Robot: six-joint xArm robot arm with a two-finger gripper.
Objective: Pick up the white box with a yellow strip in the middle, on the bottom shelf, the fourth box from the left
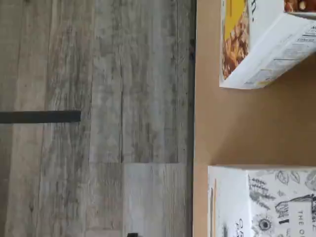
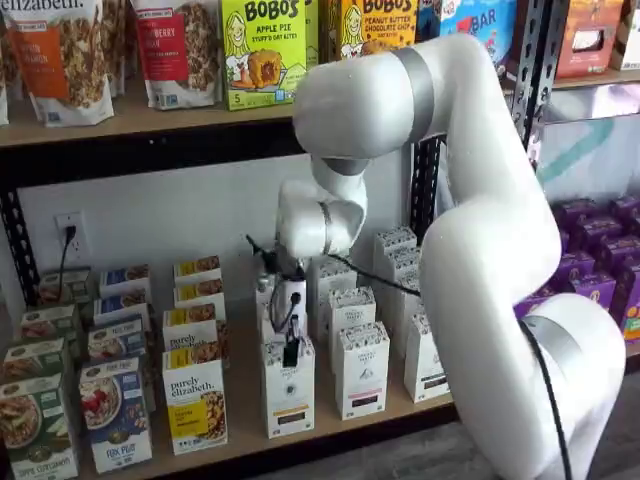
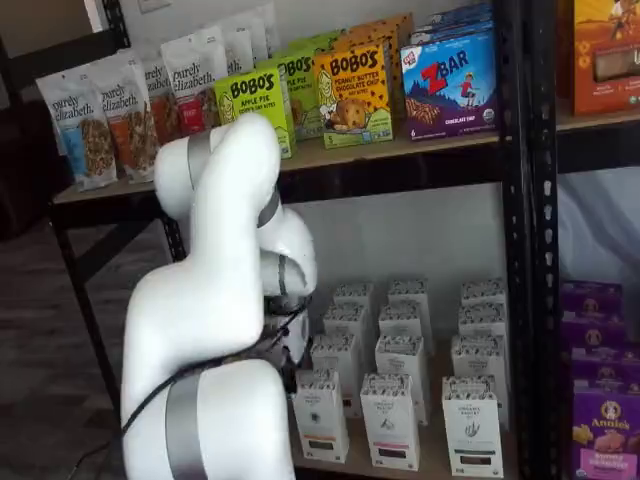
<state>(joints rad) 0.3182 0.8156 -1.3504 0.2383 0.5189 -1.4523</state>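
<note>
White carton with the tan strip [image 2: 288,388] sits ungrasped on the pale wood bottom shelf [image 2: 330,425]; end effector [image 2: 291,352] hovers above, wide open.

The floor [image 1: 98,123] was grey, weathered-looking wood plank with a dark strip [image 1: 39,116] lying across it. Behind the shelves stood a plain white wall [image 2: 160,220] with a power outlet [image 2: 68,236] and a black plug in it, and black perforated metal uprights [image 3: 515,200] framed the racks.
</note>
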